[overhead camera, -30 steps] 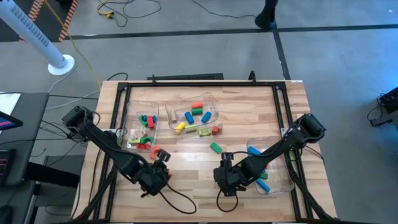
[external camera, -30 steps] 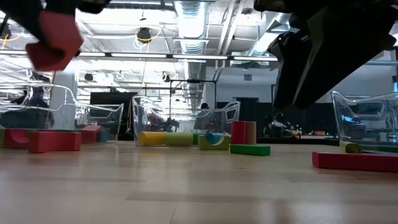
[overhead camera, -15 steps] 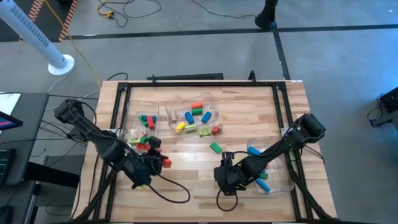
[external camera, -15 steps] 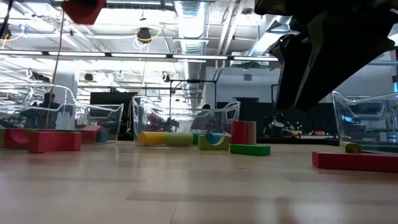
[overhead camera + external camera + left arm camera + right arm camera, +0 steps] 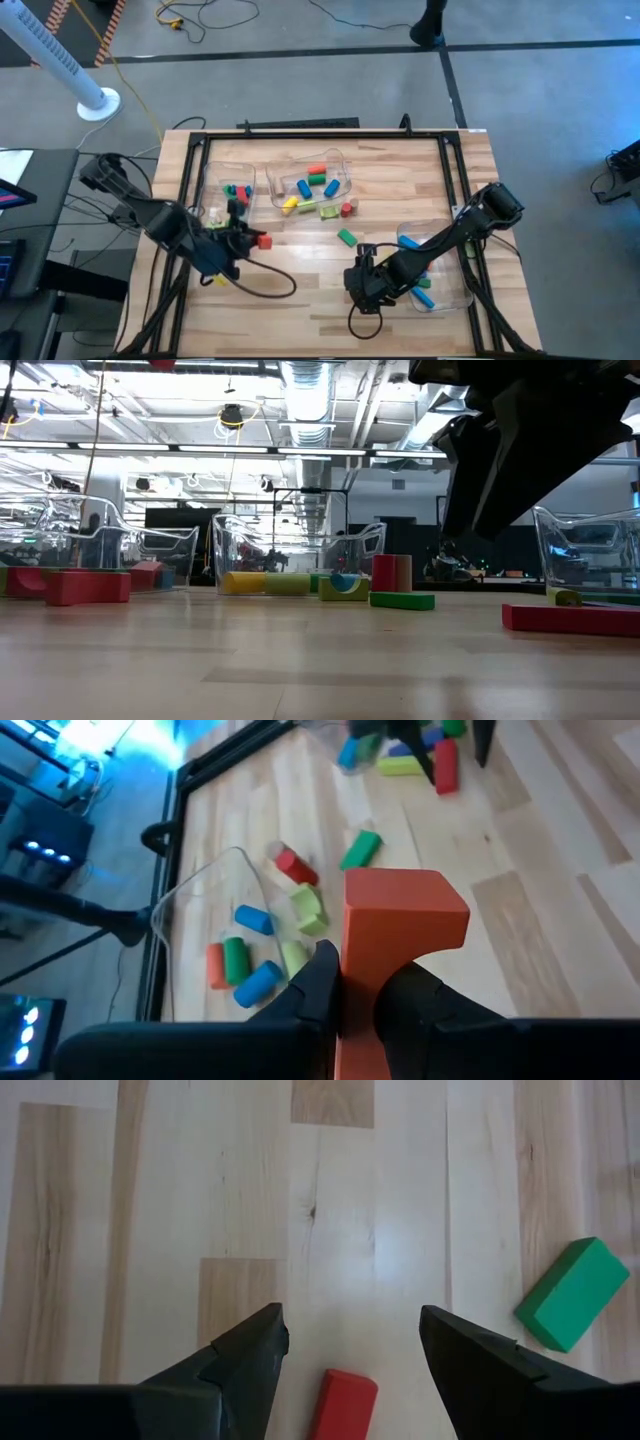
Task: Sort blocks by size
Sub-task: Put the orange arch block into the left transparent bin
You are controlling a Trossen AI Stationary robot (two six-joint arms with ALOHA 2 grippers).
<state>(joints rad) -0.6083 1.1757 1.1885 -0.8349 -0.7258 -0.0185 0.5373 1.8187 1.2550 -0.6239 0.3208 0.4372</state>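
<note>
My left gripper (image 5: 252,241) is shut on an orange-red block (image 5: 403,916) and holds it high over the table, just near of the left clear bin (image 5: 213,176). That bin holds several small blocks (image 5: 235,194), and the middle bin (image 5: 343,160) holds several more. My right gripper (image 5: 350,1345) stands open at the table's near middle (image 5: 363,262), pointing down. A red block (image 5: 345,1402) lies flat on the wood below its fingers, untouched. A green block (image 5: 347,237) lies flat on the table beyond it. My left gripper pinches the orange-red block's narrow lower part (image 5: 358,988) between its two fingers (image 5: 318,982). The wider upper part stands out past the fingertips. The fingers slant down toward the table's right side. The block is lifted well clear of the table.
A third clear bin (image 5: 462,293) with blue blocks stands at the near right, under my right arm. In the low view a red bar (image 5: 570,618) lies near right, and a green block (image 5: 402,600) and a red block (image 5: 88,586) lie farther back. Black frame rails (image 5: 185,165) border the table.
My left gripper has risen with the orange-red block, which has gone up out of the low view. It has also drawn back toward the table's far edge and the left bin, and its wrist has rolled. It stays shut on the block.
</note>
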